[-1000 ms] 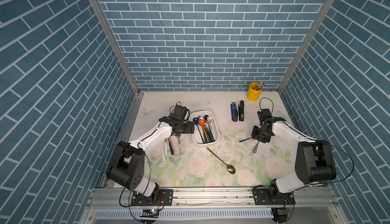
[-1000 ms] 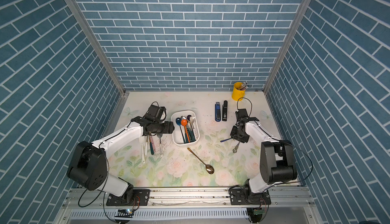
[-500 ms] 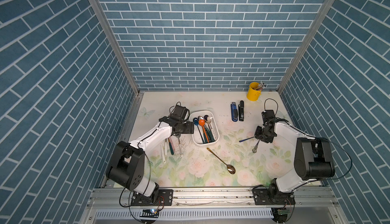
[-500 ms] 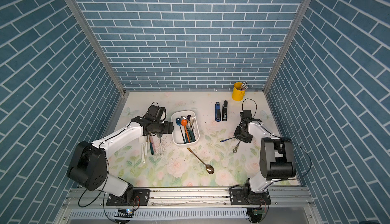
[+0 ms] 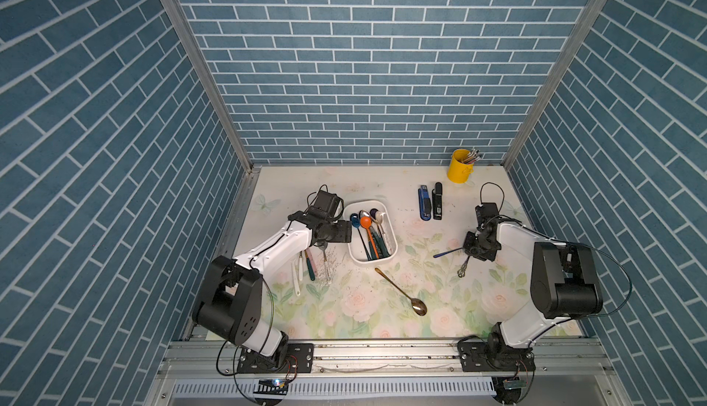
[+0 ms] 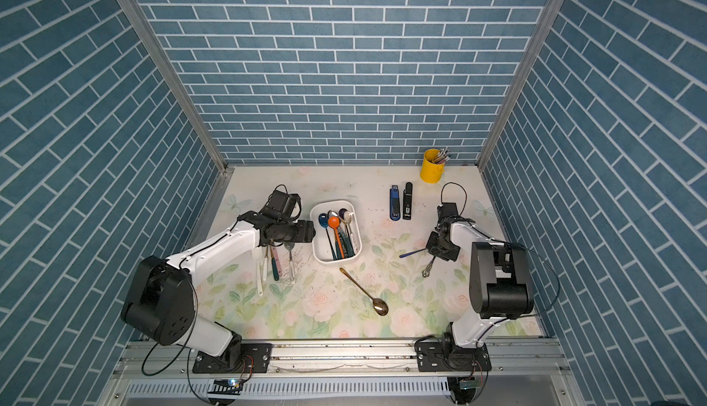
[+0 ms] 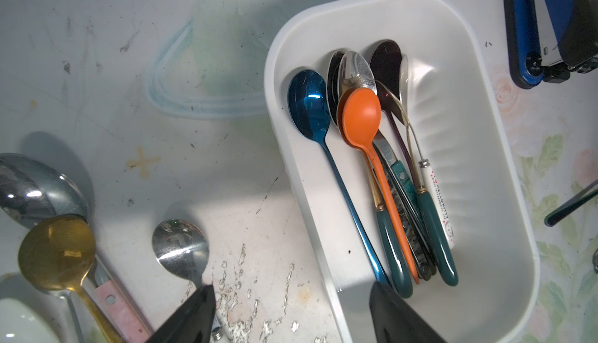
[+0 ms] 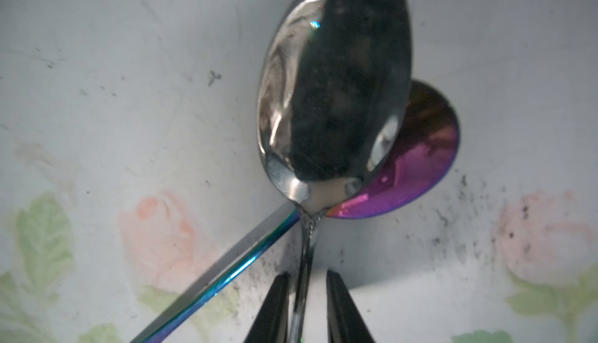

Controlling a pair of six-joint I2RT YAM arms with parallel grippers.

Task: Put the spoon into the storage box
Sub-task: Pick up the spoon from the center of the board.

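Observation:
The white storage box (image 5: pixel 373 263) (image 7: pixel 469 131) sits at mid-table and holds several spoons, an orange one (image 7: pixel 360 115) on top. My left gripper (image 5: pixel 344 230) (image 7: pixel 291 288) hangs open over the box's left rim with nothing between its fingers. On the right, a silver spoon (image 8: pixel 333 76) (image 5: pixel 461 270) lies with its bowl over an iridescent spoon (image 8: pixel 420 163) (image 5: pixel 445 253). My right gripper (image 8: pixel 305 280) (image 5: pixel 476 254) stands low over them, its jaws narrow on either side of the silver spoon's handle, with a thin gap still showing on one side.
A gold spoon (image 5: pixel 399 289) lies loose in front of the box. Several more spoons (image 5: pixel 310 266) lie under the left arm. A blue stapler (image 5: pixel 424 203) and a black one (image 5: pixel 438 201) lie behind, and a yellow cup (image 5: pixel 459 166) stands at the back right.
The right gripper's jaws have narrowed round the silver spoon's handle and the wrist has shifted slightly. The left arm has not moved.

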